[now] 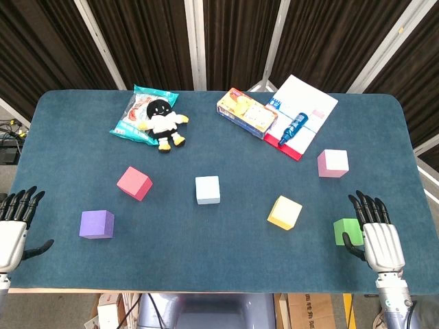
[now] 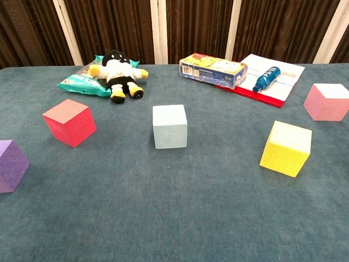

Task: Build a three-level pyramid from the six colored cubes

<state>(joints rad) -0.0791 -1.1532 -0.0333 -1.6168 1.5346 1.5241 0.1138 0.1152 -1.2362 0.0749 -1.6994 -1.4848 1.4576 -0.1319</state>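
At the near left corner of the table (image 1: 226, 257), the left hand (image 1: 15, 226) hovers with its fingers spread, holding nothing. Just inside it sits the purple cube (image 1: 97, 224), near the front edge, and a little farther back the red cube (image 1: 134, 183), turned at an angle. Open cloth lies all around both. Toward the far edge on the left lie a snack bag (image 1: 140, 113) and a black and white plush toy (image 1: 162, 123) resting on it.

Near the middle of the table the pale blue cube (image 1: 207, 190) stands alone, well apart from its neighbours, with bare cloth between it and the front edge. Behind it, near the far edge, are a yellow box (image 1: 247, 112) and a white booklet (image 1: 304, 113) with a blue bottle (image 1: 292, 129) lying on it.

Further right, the yellow cube (image 1: 285, 212) sits turned at an angle, and the pink cube (image 1: 333, 163) lies toward the right edge, farther back. The green cube (image 1: 347, 231) is near the front right corner, with the right hand (image 1: 376, 236) just beside it, fingers spread; its thumb is at the cube, though I cannot tell if it touches or presses.
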